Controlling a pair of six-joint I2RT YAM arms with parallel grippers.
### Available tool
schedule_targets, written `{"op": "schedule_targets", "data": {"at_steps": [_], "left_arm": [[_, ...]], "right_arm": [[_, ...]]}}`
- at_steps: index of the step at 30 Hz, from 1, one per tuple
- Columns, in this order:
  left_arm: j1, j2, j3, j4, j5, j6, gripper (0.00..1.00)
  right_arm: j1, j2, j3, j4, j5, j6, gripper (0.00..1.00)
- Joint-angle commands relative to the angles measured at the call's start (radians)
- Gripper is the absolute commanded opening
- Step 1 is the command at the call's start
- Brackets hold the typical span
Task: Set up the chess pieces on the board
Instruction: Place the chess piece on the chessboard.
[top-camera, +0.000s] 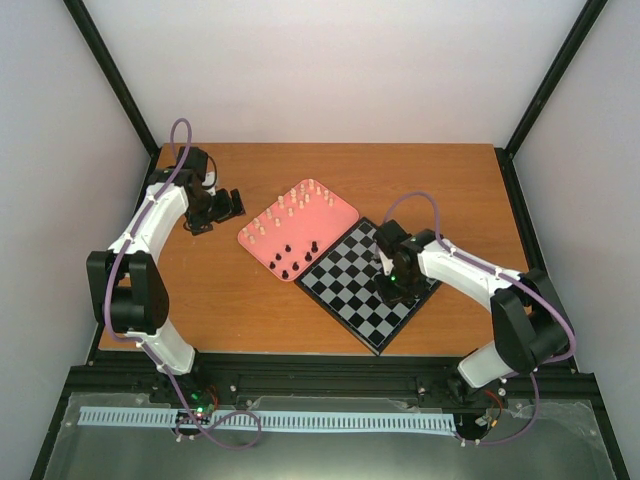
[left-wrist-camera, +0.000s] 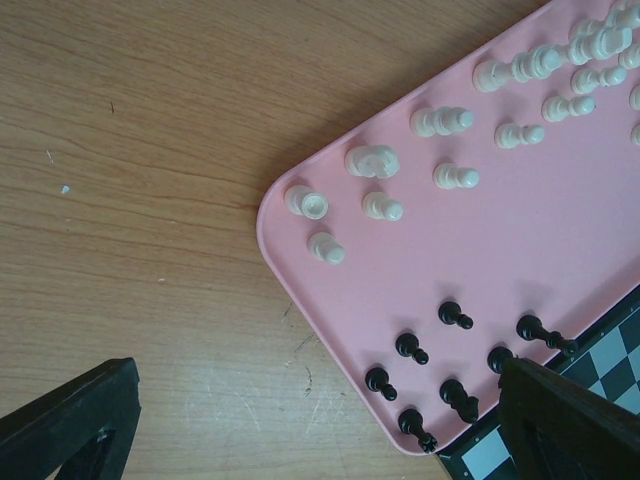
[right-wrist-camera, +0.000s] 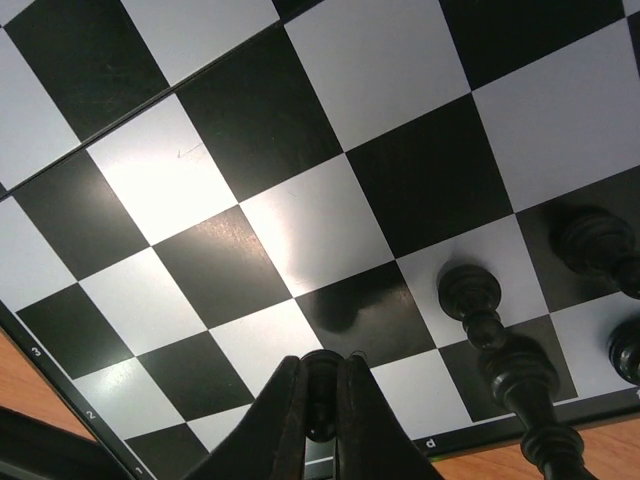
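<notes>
The board (top-camera: 352, 290) of black and grey checks lies right of centre, touching the pink tray (top-camera: 340, 215). My right gripper (right-wrist-camera: 322, 425) is shut on a small black chess piece (right-wrist-camera: 322, 385) just above the board (right-wrist-camera: 300, 220), near its lettered edge. Several black pieces (right-wrist-camera: 472, 298) stand on squares to the right of it. In the top view this gripper (top-camera: 390, 275) hovers over the board's right part. My left gripper (left-wrist-camera: 315, 440) is open and holds nothing, over bare wood beside the tray's corner (left-wrist-camera: 285, 270). On the tray stand cream pieces (left-wrist-camera: 440, 121) and black pieces (left-wrist-camera: 411, 348).
The wooden table (top-camera: 230, 290) is framed by black rails and pale walls. The left arm (top-camera: 150, 230) arches over the table's left side, its gripper (top-camera: 225, 207) left of the tray. The right arm (top-camera: 480, 280) reaches in from the right edge.
</notes>
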Motion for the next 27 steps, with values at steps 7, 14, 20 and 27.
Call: {"op": "schedule_targets", "data": {"at_steps": [7, 14, 20, 27], "left_arm": [[-0.003, -0.008, 0.01, 0.012, 0.011, -0.014, 1.0], [-0.003, -0.005, 0.011, 0.013, 0.013, -0.013, 1.0], [-0.003, -0.001, 0.009, 0.015, 0.015, -0.013, 1.0], [-0.003, 0.001, 0.006, 0.016, 0.016, -0.012, 1.0]], "right_arm": [[0.003, -0.011, -0.022, 0.03, 0.047, 0.029, 0.07], [0.002, 0.016, -0.007, 0.041, 0.056, 0.034, 0.09], [0.002, 0.038, -0.004, 0.052, 0.05, 0.032, 0.1], [0.001, 0.041, -0.018, 0.049, 0.06, 0.034, 0.13]]}}
